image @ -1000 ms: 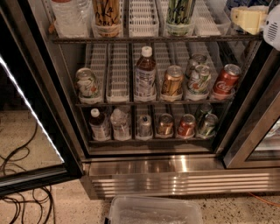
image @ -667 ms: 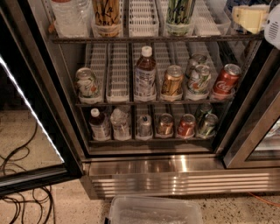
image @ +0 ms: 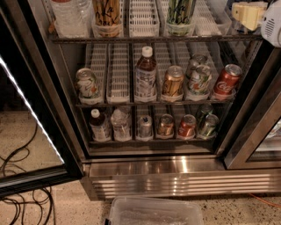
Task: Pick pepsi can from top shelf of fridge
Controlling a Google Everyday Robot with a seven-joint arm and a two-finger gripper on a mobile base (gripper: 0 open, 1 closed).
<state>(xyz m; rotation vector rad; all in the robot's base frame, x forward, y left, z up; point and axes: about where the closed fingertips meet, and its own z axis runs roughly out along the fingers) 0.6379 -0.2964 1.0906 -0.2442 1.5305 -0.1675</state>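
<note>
The fridge [image: 175, 178] stands open in front of me, with its ribbed steel base low in the camera view. Its top shelf [image: 145, 39] is the uppermost visible rack, with white slotted lane trays. On it stand a clear water bottle [image: 70, 17], a gold-and-black tall can [image: 106, 15] and a green-and-black can [image: 180, 13]. A bit of the blue pepsi can shows; it is partly hidden behind my gripper. My gripper [image: 252, 14], cream and white, is at the top right corner, level with the right end of the top shelf and holding nothing I can see.
The black-framed glass door with a light strip [image: 30, 110] hangs open at left. The middle rack holds a green-and-white can [image: 87, 83], a tea bottle [image: 145, 74], a gold can [image: 172, 81] and a red Coca-Cola can [image: 227, 80]. A clear plastic bin [image: 153, 213] sits on the floor; black cables [image: 19, 176] lie left.
</note>
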